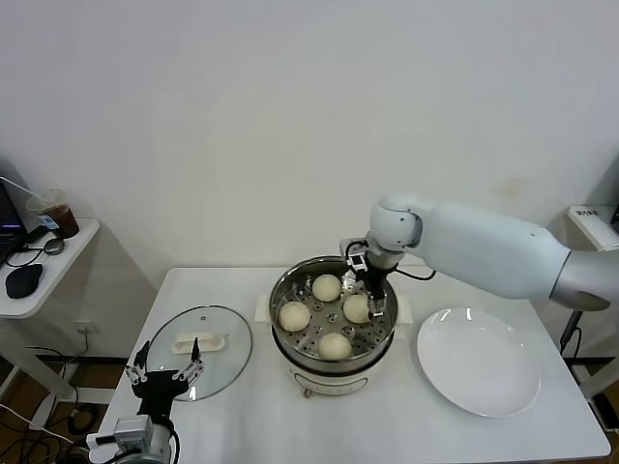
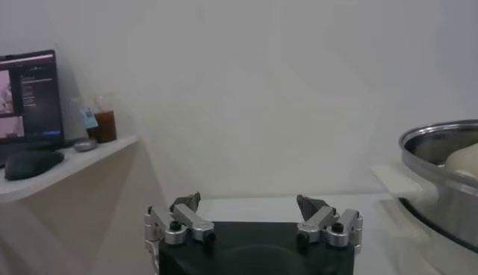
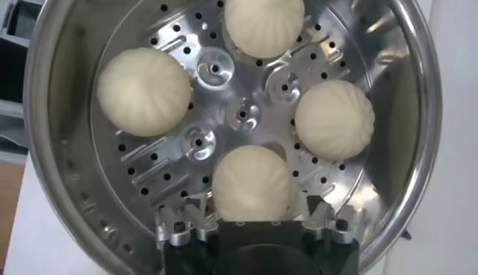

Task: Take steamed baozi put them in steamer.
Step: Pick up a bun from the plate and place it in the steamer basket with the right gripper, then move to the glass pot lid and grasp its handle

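- The table [image 1: 242, 406] is white and carries everything; the steamer stands near its middle.
- The right arm [image 1: 484, 246] reaches from the robot's right side over to the steamer.
- The plate [image 1: 477, 361] is flat and white, on the table at the robot's right of the steamer, near it but apart.
- The steamer [image 1: 334, 324] is a shiny round pot on a cream base; its perforated tray [image 3: 243, 119] holds all four baozi.
- The lid [image 1: 198, 338] is of glass with a white handle and lies flat on the table at the robot's left of the steamer.
- The baozi [image 1: 327, 287] are four, spread around the tray's centre and apart from each other: one at the far side, one at the left [image 1: 294, 315], one at the near side [image 1: 335, 346], one at the right [image 1: 357, 308].
- The right gripper [image 1: 377, 307] hangs inside the pot, at the right baozi. In the right wrist view this baozi [image 3: 251, 184] sits on the tray between the fingers [image 3: 181, 221], which stand wide on both sides of it and do not squeeze it.
- The left gripper [image 1: 166, 370] hovers high over the table's near left edge, just before the lid and well apart from the baozi; its jaws are spread wide and hold nothing.
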Motion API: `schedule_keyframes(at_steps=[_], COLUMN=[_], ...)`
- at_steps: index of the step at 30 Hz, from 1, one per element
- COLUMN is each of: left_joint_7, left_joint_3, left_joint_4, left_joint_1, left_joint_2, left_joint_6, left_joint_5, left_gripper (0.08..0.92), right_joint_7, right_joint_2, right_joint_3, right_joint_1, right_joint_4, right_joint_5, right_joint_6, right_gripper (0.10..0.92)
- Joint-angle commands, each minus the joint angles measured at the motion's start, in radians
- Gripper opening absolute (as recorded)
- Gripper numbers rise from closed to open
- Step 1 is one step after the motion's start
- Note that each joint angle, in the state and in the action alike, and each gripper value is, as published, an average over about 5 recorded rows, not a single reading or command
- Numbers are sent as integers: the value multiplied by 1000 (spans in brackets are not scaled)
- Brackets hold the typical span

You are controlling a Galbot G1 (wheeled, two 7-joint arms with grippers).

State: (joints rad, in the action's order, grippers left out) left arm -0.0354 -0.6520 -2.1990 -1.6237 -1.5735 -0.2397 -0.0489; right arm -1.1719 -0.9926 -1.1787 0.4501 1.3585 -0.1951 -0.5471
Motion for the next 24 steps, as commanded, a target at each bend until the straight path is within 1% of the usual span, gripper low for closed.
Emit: schedule_keyframes(at_steps=[1, 3, 5, 10, 12, 16, 18, 20, 24], left_joint_7=[2, 3, 1, -1, -4, -12, -13, -16, -14], left_joint_3=[-3, -7, -10, -11, -15, -26, -26, -17, 1], left_joint_4=[-5, -8, -10, -20, -22, -27, -25, -16, 3], left_joint_1=[-2, -4, -6, -9, -10, -8, -2, 11, 31], left_joint_2=[-2, -3, -4, -8, -11, -22, -23, -24, -24], left_joint_6=[1, 4, 9, 29, 38, 46, 53, 61, 77], left_joint_5=[-1, 2, 12, 34, 47, 83, 88, 86, 65], left_gripper=[823, 823, 823, 823, 823, 823, 823, 823, 823], right_joint_7=[-67, -81, -40, 248, 332, 532, 632, 720, 901], right_joint_2=[122, 171, 226, 360, 410, 477, 480, 447, 300], right_joint_3=[166, 264, 396, 782, 934, 1170, 1294, 1457, 1748], right_joint_1=[19, -6, -61, -324, -461, -725, -875, -1035, -1327], right_joint_4=[39, 53, 69, 140, 186, 247, 256, 262, 276], right_joint_5=[-62, -134, -209, -307, -324, -395, -417, -410, -411], right_joint_6=[39, 57, 61, 25, 25, 122, 188, 240, 319], right_gripper=[822, 823, 823, 823, 823, 823, 823, 823, 823])
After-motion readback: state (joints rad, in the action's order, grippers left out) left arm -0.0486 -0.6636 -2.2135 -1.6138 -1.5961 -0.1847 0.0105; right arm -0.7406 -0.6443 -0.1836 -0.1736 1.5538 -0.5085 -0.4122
